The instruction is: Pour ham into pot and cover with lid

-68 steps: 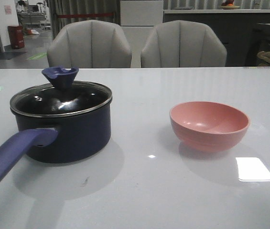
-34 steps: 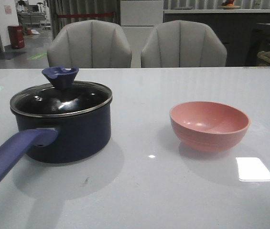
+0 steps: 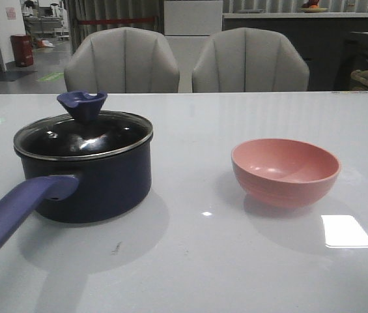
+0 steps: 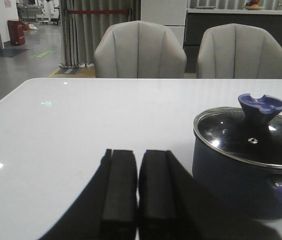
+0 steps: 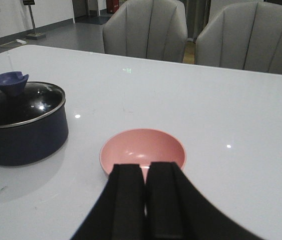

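Lid [image 3: 83, 134] sits on the navy pot [image 3: 86, 182], contents seemingly hidden; left pincer [image 4: 139, 187] and right pincer [image 5: 145, 200] both closed.

The glass lid [image 3: 83, 134] sits level on the navy pot [image 3: 86, 176], handle toward the camera.

1. Large indoor hall, showroom or lab-like; exact kind unclear.
2. Glossy white table [image 3: 190, 261], two grey upholstered chairs [image 3: 122, 60] behind it.
3. Background: curtains [image 4: 98, 22], long counter [image 3: 301, 14], red bin [image 3: 21, 49], green floor markings [image 3: 50, 77].
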Tool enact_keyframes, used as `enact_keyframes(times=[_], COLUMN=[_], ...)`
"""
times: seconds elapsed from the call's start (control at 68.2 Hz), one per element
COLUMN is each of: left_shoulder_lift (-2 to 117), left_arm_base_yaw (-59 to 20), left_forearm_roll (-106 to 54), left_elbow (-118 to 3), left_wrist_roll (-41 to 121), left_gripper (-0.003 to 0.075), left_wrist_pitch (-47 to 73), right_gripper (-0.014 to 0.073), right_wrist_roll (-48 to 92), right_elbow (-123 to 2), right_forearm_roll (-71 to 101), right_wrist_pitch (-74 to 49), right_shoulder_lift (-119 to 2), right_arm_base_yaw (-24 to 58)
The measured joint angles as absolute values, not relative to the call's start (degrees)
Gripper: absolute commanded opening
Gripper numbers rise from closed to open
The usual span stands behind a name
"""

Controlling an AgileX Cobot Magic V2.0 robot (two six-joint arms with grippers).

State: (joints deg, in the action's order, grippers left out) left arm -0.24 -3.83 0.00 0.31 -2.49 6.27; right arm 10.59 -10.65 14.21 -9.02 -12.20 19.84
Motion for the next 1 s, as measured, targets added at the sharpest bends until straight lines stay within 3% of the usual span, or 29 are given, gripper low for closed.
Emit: enact_keyframes(times=[0.293, 0.689, 0.997], left_shoulder_lift=[-0.24, -0.24, -0.24], left_arm_base_yaw=[-3.83, -3.83, -3.83], left_forearm_roll=[0.0, 0.0, 0.0], left_elbow=[0.31, 0.31, 0.31], left_wrist_roll=[-2.49, -2.49, -2.49], left_gripper=[0.0112, 0.0112, 0.0112], left_wrist_pitch=[6.27, 6.27, 6.22], right_gripper=[0.0159, 0.0159, 0.0159], right_wrist_roll=[10.33, 0.4, -1.03], right_elbow=[-10.41, -1.38, 1.59], right_forearm_roll=[11.14, 1.06, 0.93], right_wrist_pitch=[-9.02, -8.41, -3.23], right_shoulder_lift=[-12.06, -0.09, 0.61], right_arm_base_yaw=[18.83, 5.05, 4.65])
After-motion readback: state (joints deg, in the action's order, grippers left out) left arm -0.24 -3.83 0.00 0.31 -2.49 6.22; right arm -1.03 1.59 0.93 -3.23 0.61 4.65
